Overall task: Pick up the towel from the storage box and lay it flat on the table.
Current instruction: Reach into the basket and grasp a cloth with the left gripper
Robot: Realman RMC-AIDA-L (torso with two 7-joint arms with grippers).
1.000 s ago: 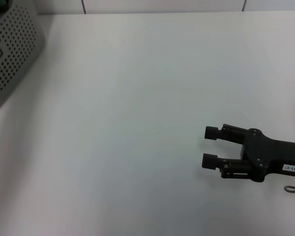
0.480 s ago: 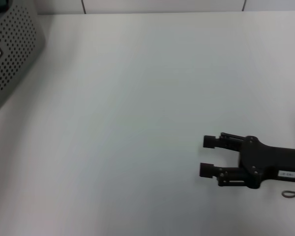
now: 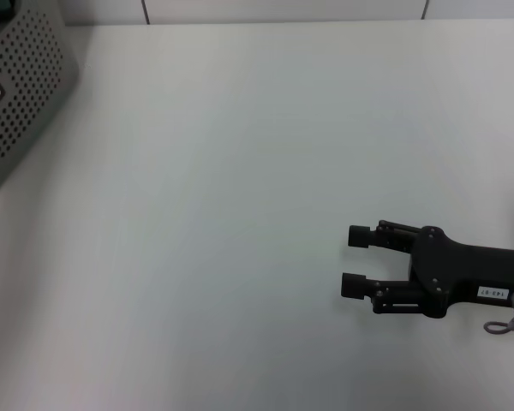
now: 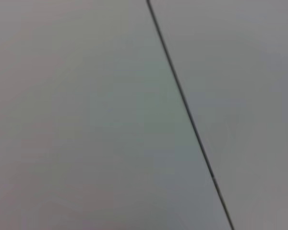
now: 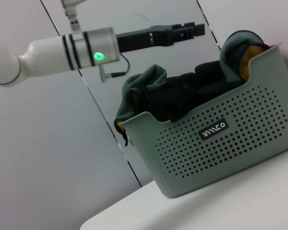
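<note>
Head view: the right gripper (image 3: 355,260) is hovering over the table (image 3: 240,171), its two fingers spread apart and gripping nothing. The storage box (image 3: 17,94) is sitting well away from it, beyond the fingertips, at the table's far left corner. Right wrist view: the towel (image 5: 182,91) is lying bunched inside the storage box (image 5: 216,143), spilling over its rim. The left gripper (image 5: 185,30) is hanging above the box; whether its fingers are parted cannot be told.
</note>
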